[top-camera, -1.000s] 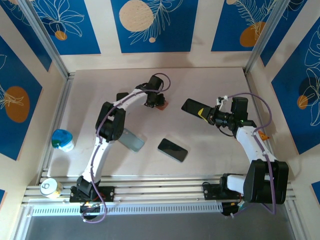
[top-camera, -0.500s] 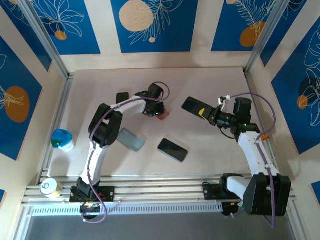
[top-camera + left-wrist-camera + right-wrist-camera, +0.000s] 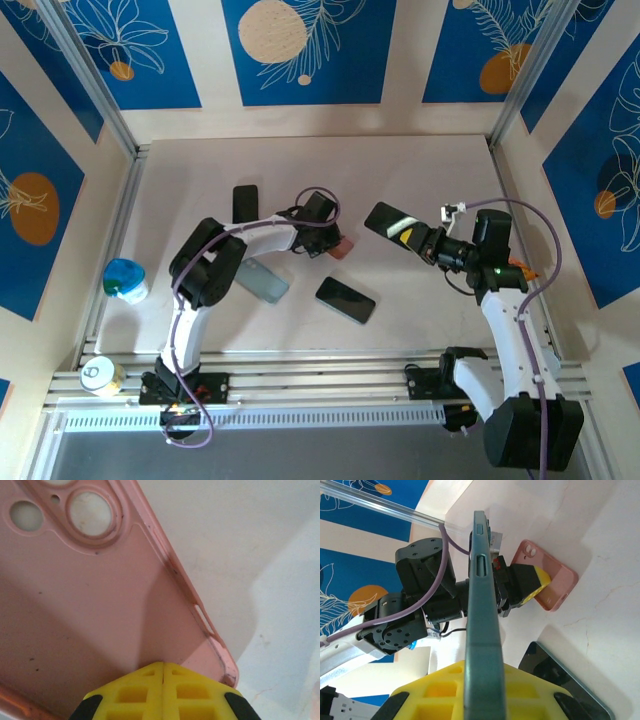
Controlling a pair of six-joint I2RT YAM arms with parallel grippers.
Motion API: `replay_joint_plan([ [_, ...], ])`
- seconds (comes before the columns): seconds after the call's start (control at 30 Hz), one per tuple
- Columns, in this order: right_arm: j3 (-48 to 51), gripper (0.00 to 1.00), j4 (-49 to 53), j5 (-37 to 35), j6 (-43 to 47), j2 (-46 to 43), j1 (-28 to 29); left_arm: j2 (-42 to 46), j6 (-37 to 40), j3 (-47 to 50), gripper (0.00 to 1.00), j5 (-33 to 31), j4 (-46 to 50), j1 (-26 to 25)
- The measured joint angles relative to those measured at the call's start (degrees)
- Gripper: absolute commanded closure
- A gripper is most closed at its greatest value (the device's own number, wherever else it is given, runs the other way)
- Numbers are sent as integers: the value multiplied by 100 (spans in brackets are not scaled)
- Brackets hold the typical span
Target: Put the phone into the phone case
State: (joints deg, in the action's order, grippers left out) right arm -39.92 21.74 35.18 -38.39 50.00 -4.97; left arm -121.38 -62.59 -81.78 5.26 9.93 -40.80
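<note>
The phone (image 3: pixel 392 222) is up in the air to the right of centre, clamped at one end in the right claw (image 3: pixel 425 240) and carried roughly flat, and from the right wrist I look straight down its thin side with the buttons. Its free end points across toward the left arm. I take that to be the reason for the grip: the far end is left bare so it can go into a case first.

Opposite it, the left claw (image 3: pixel 162 680) has its yellow pads pressed together, their tips against the inside of the pink case (image 3: pixel 90 605), near the end away from the camera cut-outs. The case is low down, at or close to the surface (image 3: pixel 420 330); whether its lower edge touches I cannot tell. Pressing there looks meant to move the case into place to take the phone.

Phone and case are near each other but apart, so the fitting itself is not yet begun.

A second phone (image 3: pixel 345 299) lies flat with its dark glass up, just in front of the gap between the two claws. A grey-blue case (image 3: pixel 262 280) lies beside the left arm. Neither is touched.
</note>
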Motion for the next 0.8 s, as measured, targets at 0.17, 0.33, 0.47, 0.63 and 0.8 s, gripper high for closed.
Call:
replay_joint_plan([
  [0.17,269,100,94,7,-15,-179,109,293,-33,74,100,-109,-205,94],
  [0.33,807,100,-72,-306,-391,-205,734,940,317,306,100,-107,-315,570],
  [0.47,1008,100,-352,-798,-785,-50,1502,1008,933,297,100,-107,-330,1045],
  [0.63,988,100,-876,-1300,-1069,741,2138,616,1665,26,100,-129,-57,1294],
  [0.8,911,100,-1545,-1552,-1399,1491,2146,234,2100,-188,100,-105,76,1333],
])
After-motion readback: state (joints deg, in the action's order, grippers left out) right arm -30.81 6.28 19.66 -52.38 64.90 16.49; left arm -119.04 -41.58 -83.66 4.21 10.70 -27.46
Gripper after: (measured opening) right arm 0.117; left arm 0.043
